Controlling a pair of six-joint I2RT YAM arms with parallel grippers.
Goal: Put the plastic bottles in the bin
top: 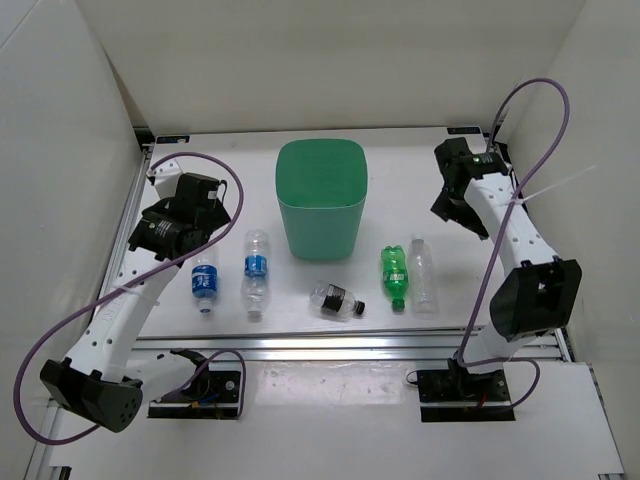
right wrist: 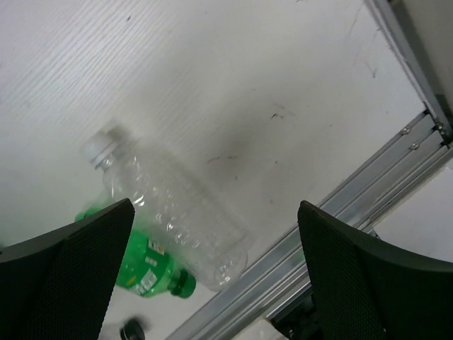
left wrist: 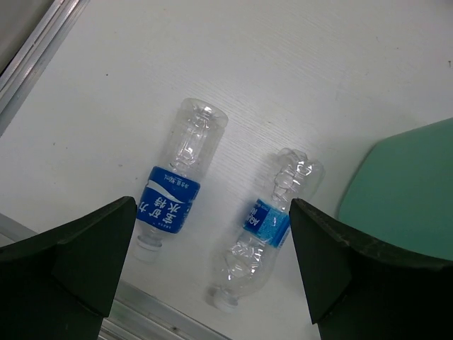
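The mint-green bin (top: 320, 198) stands at the middle back; its edge shows in the left wrist view (left wrist: 407, 191). Five bottles lie in a row in front of it: a blue-label bottle (top: 204, 283) (left wrist: 177, 191), a second blue-label bottle (top: 256, 272) (left wrist: 272, 227), a dark-label bottle with black cap (top: 337, 300), a green bottle (top: 395, 274) (right wrist: 145, 265) and a plain clear bottle (top: 424, 273) (right wrist: 177, 212). My left gripper (top: 185, 222) (left wrist: 212, 276) hangs open and empty above the blue-label bottles. My right gripper (top: 458, 205) (right wrist: 216, 276) hangs open and empty, back right of the clear bottle.
An aluminium rail (top: 350, 345) runs along the table's near edge, close to the bottle caps. White walls enclose the table on the left, back and right. Purple cables loop from both arms.
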